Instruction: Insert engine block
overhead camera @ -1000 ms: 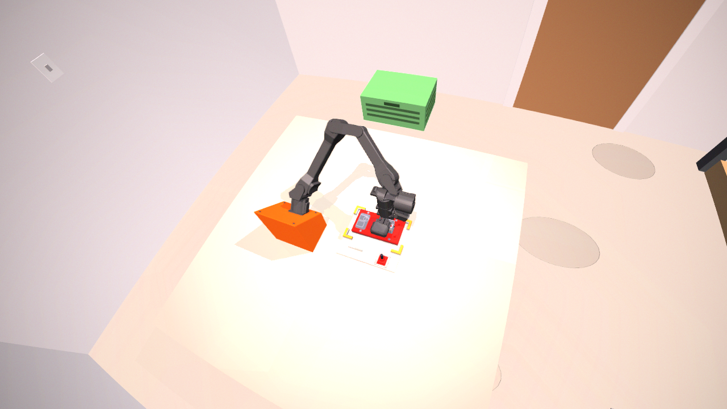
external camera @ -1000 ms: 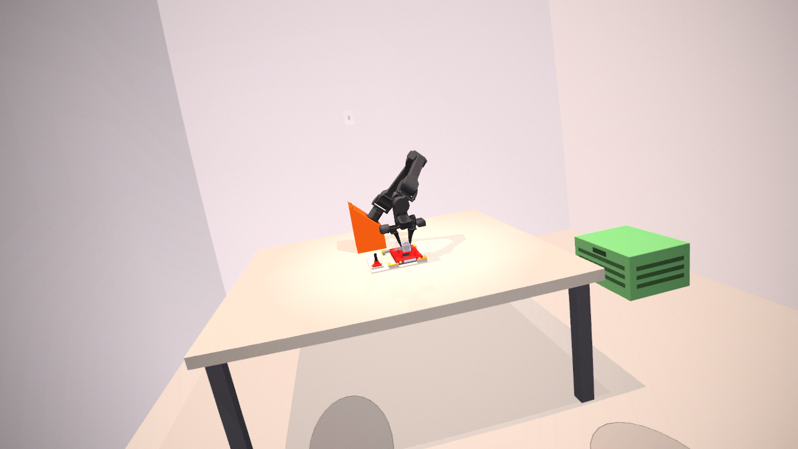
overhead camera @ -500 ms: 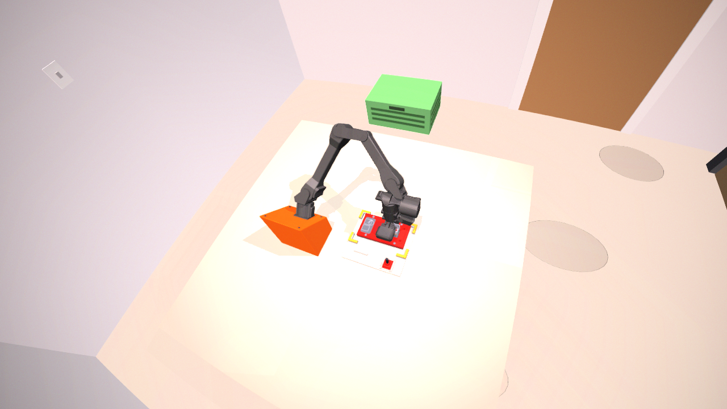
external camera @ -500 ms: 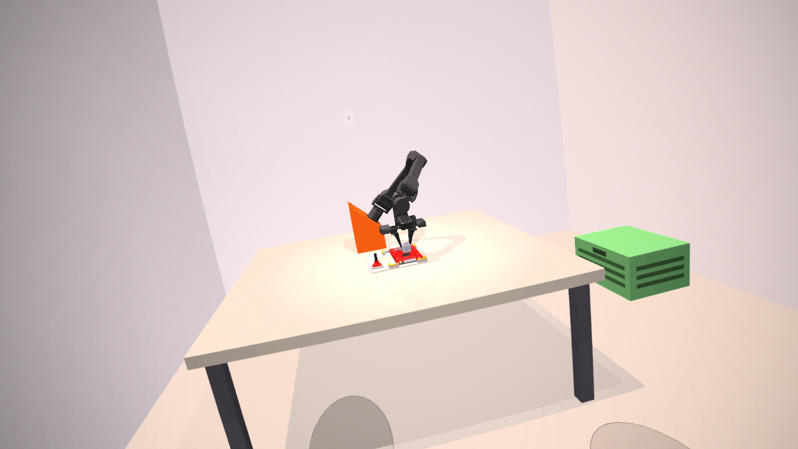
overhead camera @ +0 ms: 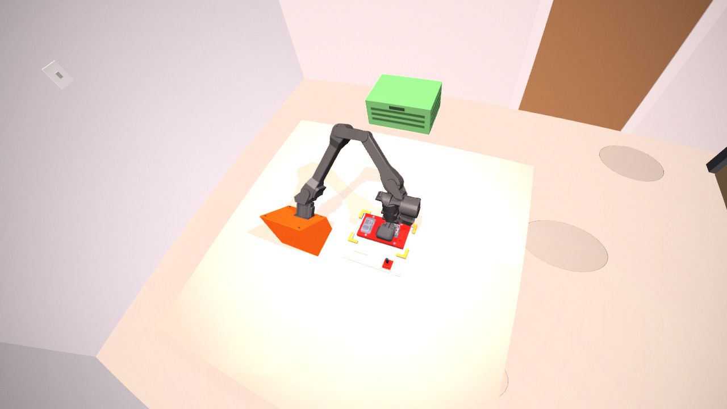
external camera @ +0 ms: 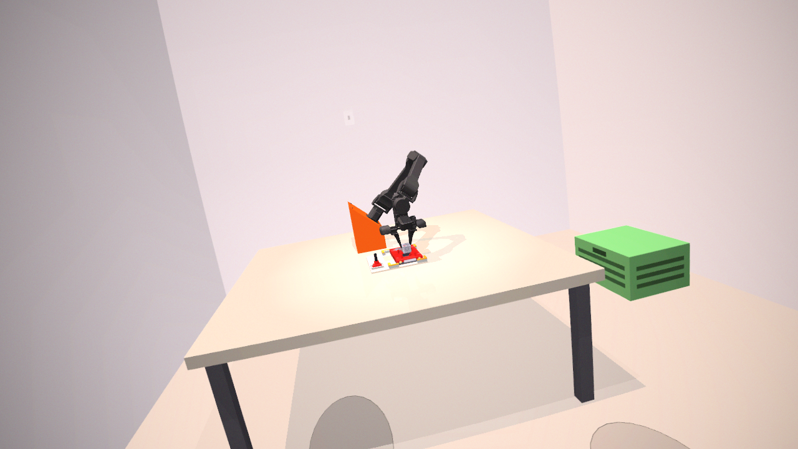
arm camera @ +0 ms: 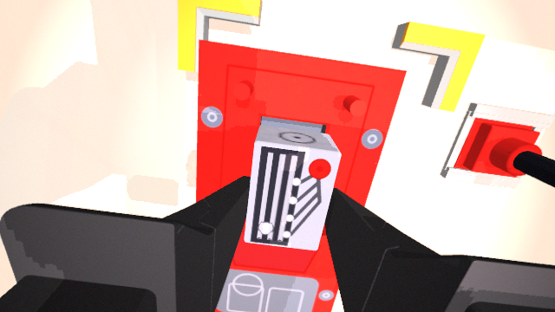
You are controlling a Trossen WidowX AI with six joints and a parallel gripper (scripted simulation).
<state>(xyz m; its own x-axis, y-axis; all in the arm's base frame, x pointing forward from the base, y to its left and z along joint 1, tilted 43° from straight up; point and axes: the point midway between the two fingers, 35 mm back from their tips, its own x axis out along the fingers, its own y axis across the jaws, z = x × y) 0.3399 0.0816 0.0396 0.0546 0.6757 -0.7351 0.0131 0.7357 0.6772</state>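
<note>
one engine block point(arm camera: 290, 191) in pincer point(arm camera: 284, 212)

green vented box point(overhead camera: 403, 104) | brown door point(overhead camera: 605, 55) | wall switch plate point(overhead camera: 58, 74)

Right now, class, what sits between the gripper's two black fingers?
The engine block, clamped by the gripper above the red car body; the wrist view shows it best.

Engine block point(arm camera: 291, 191) above car body point(arm camera: 299, 100)
</note>
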